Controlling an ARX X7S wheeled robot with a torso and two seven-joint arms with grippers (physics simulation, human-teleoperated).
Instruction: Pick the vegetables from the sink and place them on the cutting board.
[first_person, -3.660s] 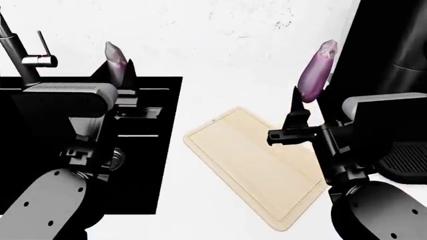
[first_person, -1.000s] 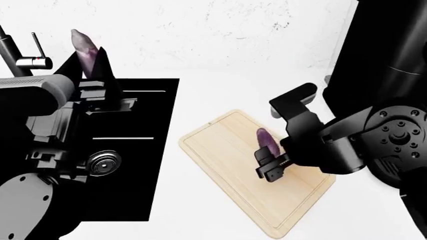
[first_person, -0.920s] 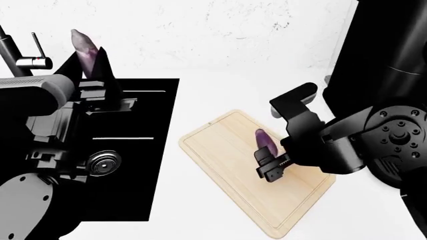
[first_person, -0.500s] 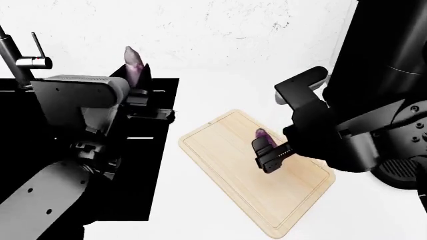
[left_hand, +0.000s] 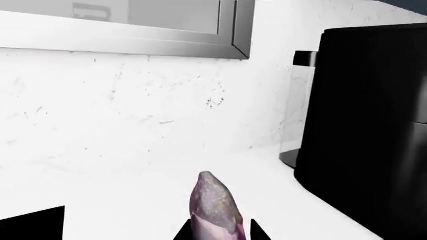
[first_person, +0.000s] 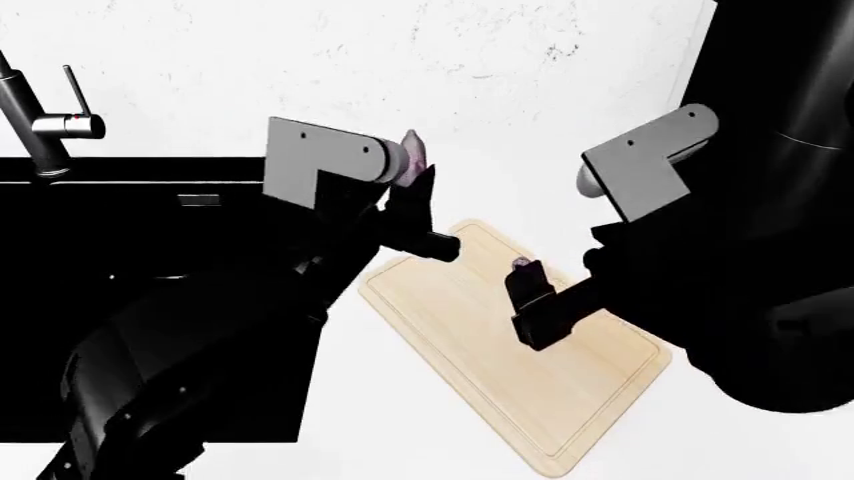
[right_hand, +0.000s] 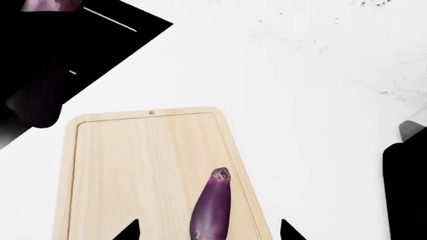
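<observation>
Left wrist view: your left gripper (left_hand: 215, 235) is clamped on one eggplant (left_hand: 213, 207), only the fingertips showing at the frame edge. The eggplant stands roughly upright in the grip, tapered end up, long axis along the fingers, with white counter and wall behind it.

Head view: your left gripper (first_person: 424, 212) carries that eggplant (first_person: 416, 153) near the cutting board (first_person: 454, 310), at its sink-side corner. The sink (first_person: 134, 220) lies beyond the arm. Your right gripper (first_person: 534, 300) hovers over the board; the second eggplant (first_person: 522, 264) barely shows beside it.

Right wrist view: your right gripper (right_hand: 208, 231) has its fingers apart, and the second eggplant (right_hand: 209, 206) lies flat on the cutting board (right_hand: 133, 170) between them, close to the rim groove (long axis along the board's long edge, one tip pointing toward the sink-side end).

Risks: both arms crowd the board, so lowering the left could clip the right. Released upright, the eggplant would likely topple and roll off.
</observation>
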